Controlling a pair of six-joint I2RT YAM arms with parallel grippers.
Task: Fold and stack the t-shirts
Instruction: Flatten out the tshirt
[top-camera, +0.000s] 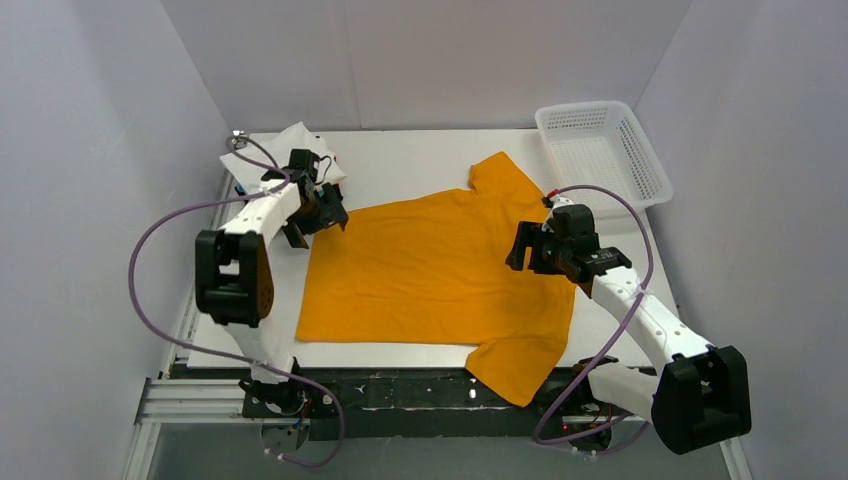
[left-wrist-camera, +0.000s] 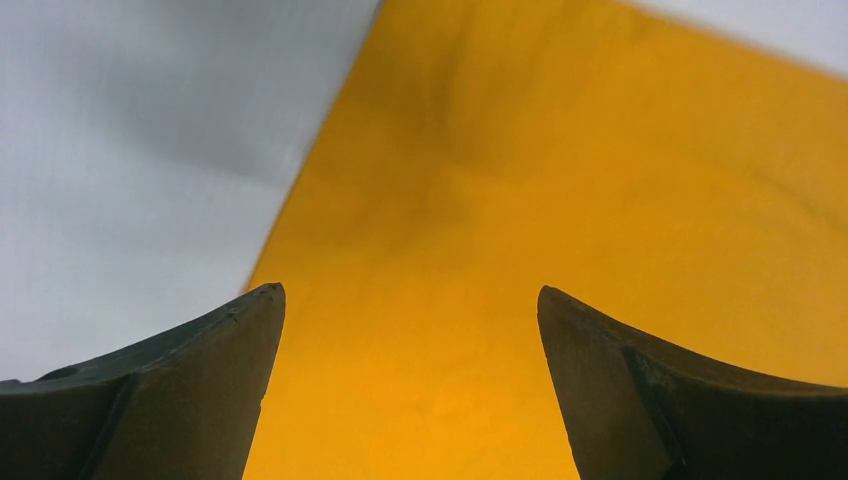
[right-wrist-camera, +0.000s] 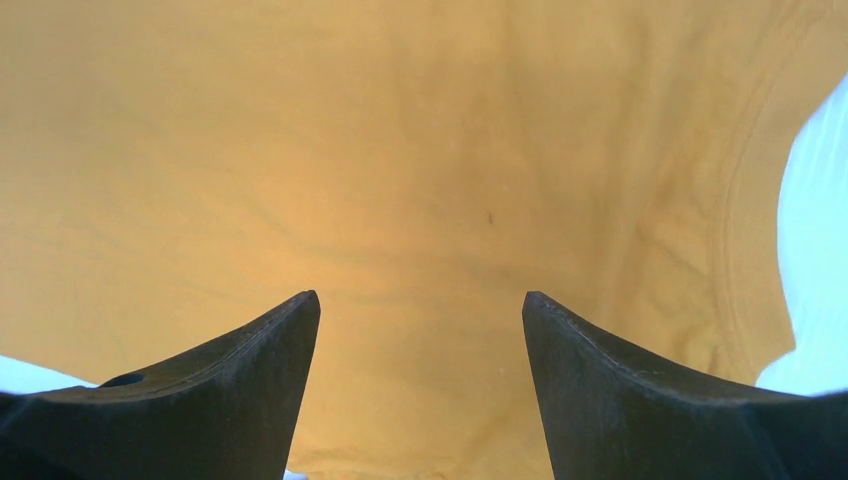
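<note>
- Left gripper (left-wrist-camera: 410, 295) is held with its fingers wide apart – in its wrist view they frame the edge of the orange-yellow shirt (top-camera: 430, 275), with bare table (top-camera: 400, 160) showing to one side.
- From above, this gripper is seen at the far left corner of the shirt, at the hem end.
- Right gripper (right-wrist-camera: 420, 298) is likewise spread open, and only yellow cloth is seen between its fingertips, with a stitched seam curving along the right of that view.
- From above, it is placed over the shirt's right end, between the two sleeves.
- The shirt is laid flat across the middle of the table – one sleeve points to the far side, the other hangs over the near edge.
- A white cloth (top-camera: 290, 145) is bunched at the far left corner, partly hidden by the left arm.
- A white mesh basket (top-camera: 600, 150) is set at the far right corner, apart from the shirt.
</note>
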